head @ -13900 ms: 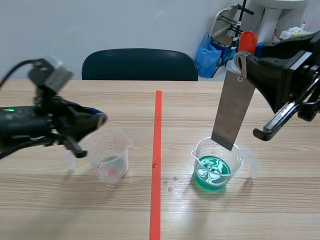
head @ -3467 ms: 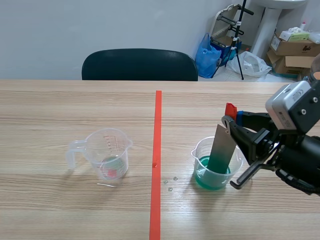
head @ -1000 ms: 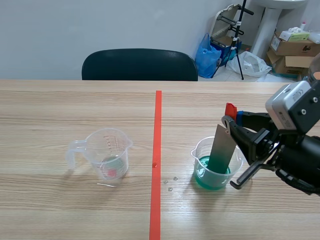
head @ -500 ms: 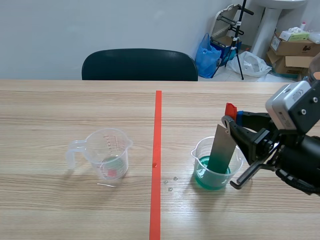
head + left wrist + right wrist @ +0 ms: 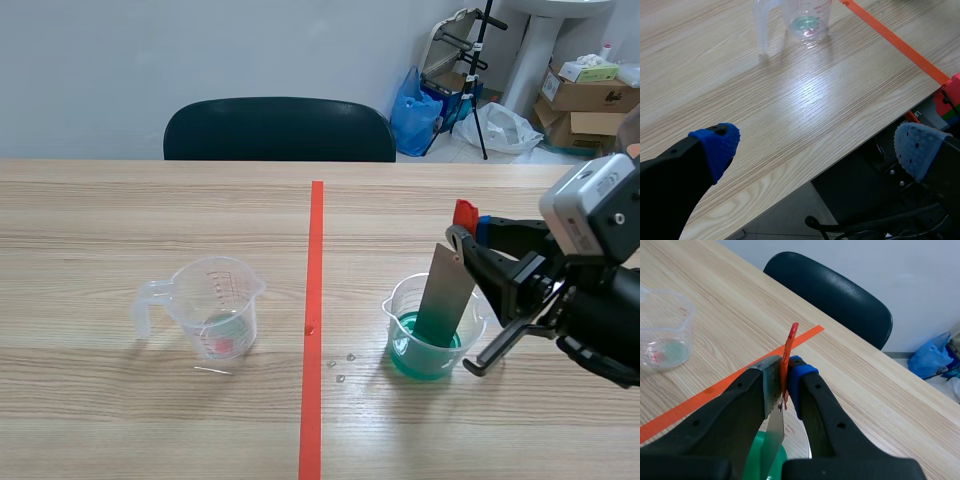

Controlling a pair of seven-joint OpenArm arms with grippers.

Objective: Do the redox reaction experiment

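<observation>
Right pincer (image 5: 785, 380): clenched on a red tag at the top end of a metal strip (image 5: 443, 295). The grey pad sits on one face and the blue pad on the other. The red tag (image 5: 791, 337) sticks up from between the fingers.

The metal strip hangs down from the right pincer, tilted, and its lower end dips into green liquid (image 5: 410, 352). The liquid sits in a clear cup (image 5: 403, 305) that stands directly under the pincer. It fills only the bottom part of the cup.

Left pincer (image 5: 817, 147): released, fingers wide apart, nothing between them. It hangs over the near edge of the worktop (image 5: 150, 220).

Ahead of the left pincer, well apart from it, stands a second cup (image 5: 805, 15). It is clear, with red graduations and a handle on the side away from the tape line (image 5: 314, 300). Only a thin greenish film shows at its bottom.

The tape line runs between the two cups. A few droplets (image 5: 340, 368) lie on the worktop just beside the line, on the right pincer's side and near the cup.

Beyond the far edge of the worktop, ahead of both pincers, stands a dark chair (image 5: 280, 128). Further back, behind the right pincer, is a blue bag (image 5: 412, 110).
</observation>
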